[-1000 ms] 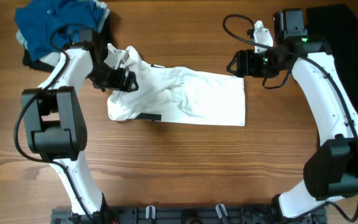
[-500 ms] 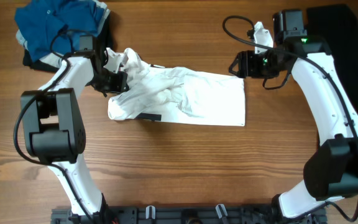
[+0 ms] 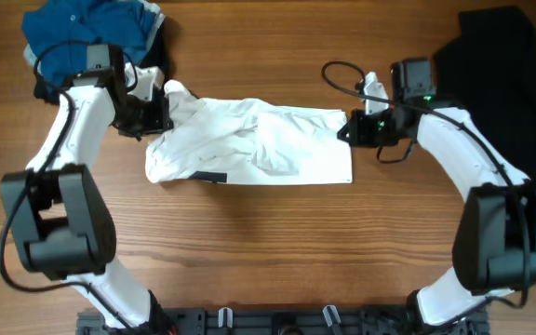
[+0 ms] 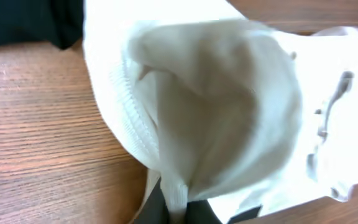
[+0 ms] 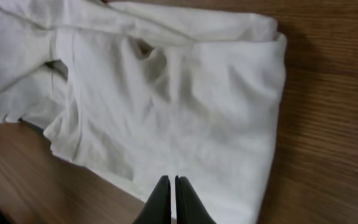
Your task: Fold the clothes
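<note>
The white T-shirt [image 3: 259, 144] lies crumpled across the middle of the table [image 3: 268, 251], between the 2 arms. The L gripper [image 3: 159, 115] is clamped on a fold at the shirt's left end - in the wrist view the cloth rises from between the dark fingers [image 4: 157, 208]. The R gripper [image 3: 347, 130] is closed tight at the right hem, but I cannot tell if cloth is really caught between its fingers.

The step looks like spreading the shirt flat before a fold. To do it well:
- check the R grip first, re-pinch if needed
- draw both ends apart evenly, low over the wood
- keep the pull gentle, so the middle wrinkles open w/o the shirt slipping out

The surface is smooth wood grain, so cloth should slide easily. For room, the near side is bare wood. The blue shirt [image 3: 82, 37] is heaped near the L gripper, and a black garment [image 3: 496, 65] lies at the far right - better not to drag toward these.
</note>
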Controlling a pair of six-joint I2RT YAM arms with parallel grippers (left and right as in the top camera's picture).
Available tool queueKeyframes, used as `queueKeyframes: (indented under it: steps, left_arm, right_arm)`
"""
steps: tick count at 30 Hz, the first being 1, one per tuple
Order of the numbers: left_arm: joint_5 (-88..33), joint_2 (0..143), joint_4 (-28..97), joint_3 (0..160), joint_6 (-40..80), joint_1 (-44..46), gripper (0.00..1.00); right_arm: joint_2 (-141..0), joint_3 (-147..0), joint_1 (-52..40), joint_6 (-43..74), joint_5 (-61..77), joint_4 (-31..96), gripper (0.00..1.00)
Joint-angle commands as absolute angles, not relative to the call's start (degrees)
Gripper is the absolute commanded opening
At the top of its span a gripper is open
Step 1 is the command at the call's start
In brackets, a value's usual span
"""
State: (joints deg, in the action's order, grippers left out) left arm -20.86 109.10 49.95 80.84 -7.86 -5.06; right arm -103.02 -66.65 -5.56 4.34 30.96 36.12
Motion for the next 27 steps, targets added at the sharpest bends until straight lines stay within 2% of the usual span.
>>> queueKeyframes:
  steps: [1, 11, 22, 27]
  left_arm:
    - [-20.5, 107.5, 50.3, 81.8, -7.0, -3.1, 0.04]
    - [-20.5, 99.5, 50.2, 81.8, -4.4, 4.8, 0.04]
    - [-21.2, 98.3, 34.2, 81.8, 15.8, 28.6, 0.04]
    - [-20.7, 99.0, 26.5, 81.8, 22.2, 35.3, 0.04]
  right_arm:
    - [-108.0, -64.6, -6.5, 7.0, 33.2, 33.6, 0.04]
    - [-116.7, -64.4, -6.5, 11.0, 31.6, 27.7, 0.04]
    - [-116.9, -64.4, -6.5, 12.2, 31.6, 27.1, 0.04]
    - [-116.9, -64.4, -6.5, 12.2, 31.6, 27.0, 0.04]
